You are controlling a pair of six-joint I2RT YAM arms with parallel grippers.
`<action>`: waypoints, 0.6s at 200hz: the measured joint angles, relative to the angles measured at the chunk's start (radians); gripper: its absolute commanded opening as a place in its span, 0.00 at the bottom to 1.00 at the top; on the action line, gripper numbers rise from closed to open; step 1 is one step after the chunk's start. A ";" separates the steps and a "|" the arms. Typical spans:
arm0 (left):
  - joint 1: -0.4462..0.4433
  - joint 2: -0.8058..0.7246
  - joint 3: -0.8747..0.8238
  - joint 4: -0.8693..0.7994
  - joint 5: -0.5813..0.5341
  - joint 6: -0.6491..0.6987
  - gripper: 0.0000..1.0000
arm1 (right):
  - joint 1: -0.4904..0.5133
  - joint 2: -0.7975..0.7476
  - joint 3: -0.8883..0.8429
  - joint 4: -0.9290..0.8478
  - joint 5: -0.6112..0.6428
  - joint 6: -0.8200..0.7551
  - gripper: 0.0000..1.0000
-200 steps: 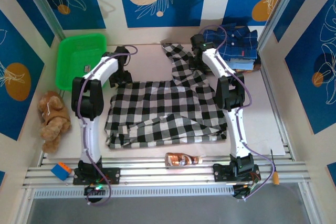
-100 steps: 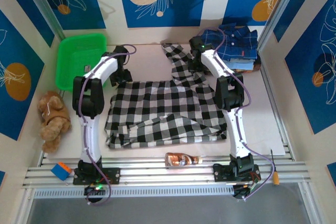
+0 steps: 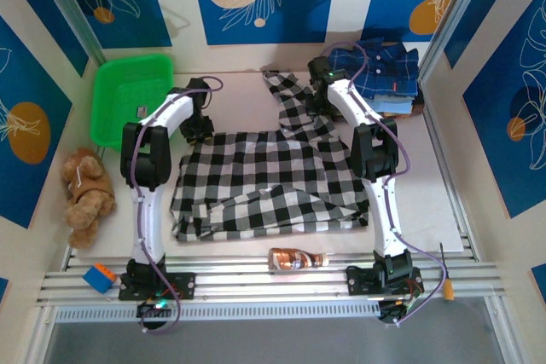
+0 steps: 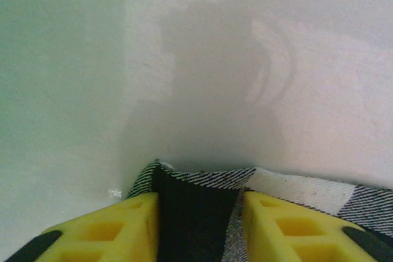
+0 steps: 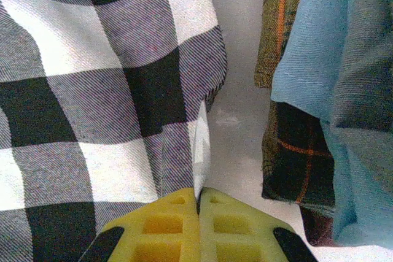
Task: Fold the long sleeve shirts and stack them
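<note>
Both arms stretch toward 12 o'clock, left gripper apart astride the black-and-white checked fabric shirt spread on the desk, right gripper pinching its 1 o'clock sleeve edge; the green plastic basket at 10 o'clock holds a small dark item.

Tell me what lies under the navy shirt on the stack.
Under the navy shirt: a light blue garment, then dark orange-lined plaid. How many more lie within is covered.
</note>
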State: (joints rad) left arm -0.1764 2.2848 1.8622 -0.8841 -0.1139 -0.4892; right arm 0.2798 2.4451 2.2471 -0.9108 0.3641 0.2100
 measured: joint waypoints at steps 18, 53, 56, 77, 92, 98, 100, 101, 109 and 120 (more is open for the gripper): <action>0.002 0.002 0.011 -0.011 -0.002 0.002 0.56 | 0.000 -0.001 0.000 0.000 0.003 0.000 0.00; 0.007 0.002 0.019 -0.014 -0.020 -0.001 0.62 | 0.002 -0.001 -0.003 0.000 0.003 -0.002 0.00; 0.007 0.002 0.019 -0.014 -0.021 -0.002 0.62 | 0.002 -0.001 -0.004 0.000 0.003 -0.003 0.00; 0.009 0.002 0.031 -0.014 -0.024 -0.003 0.62 | 0.002 -0.001 -0.004 0.000 0.003 -0.003 0.00; 0.009 0.002 0.051 -0.014 -0.026 -0.003 0.62 | 0.002 -0.001 -0.004 0.000 0.003 -0.004 0.00; 0.009 0.002 0.060 -0.014 -0.026 -0.006 0.62 | 0.002 -0.001 -0.004 0.000 0.003 -0.004 0.00; 0.009 0.002 0.063 -0.015 -0.026 -0.006 0.62 | 0.002 -0.001 -0.004 0.000 0.003 -0.005 0.00; 0.009 0.002 0.064 -0.015 -0.026 -0.006 0.62 | 0.002 -0.001 -0.004 0.000 0.003 -0.005 0.00; 0.009 0.002 0.074 -0.014 -0.026 -0.009 0.62 | 0.002 -0.001 -0.004 0.000 0.003 -0.007 0.00; 0.009 0.006 0.085 -0.014 -0.026 -0.011 0.59 | 0.002 -0.001 -0.004 0.000 0.003 -0.010 0.00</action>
State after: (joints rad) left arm -0.1673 2.2906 1.9476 -0.8978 -0.1394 -0.5007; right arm 0.2817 2.4439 2.2429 -0.9108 0.3672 0.1997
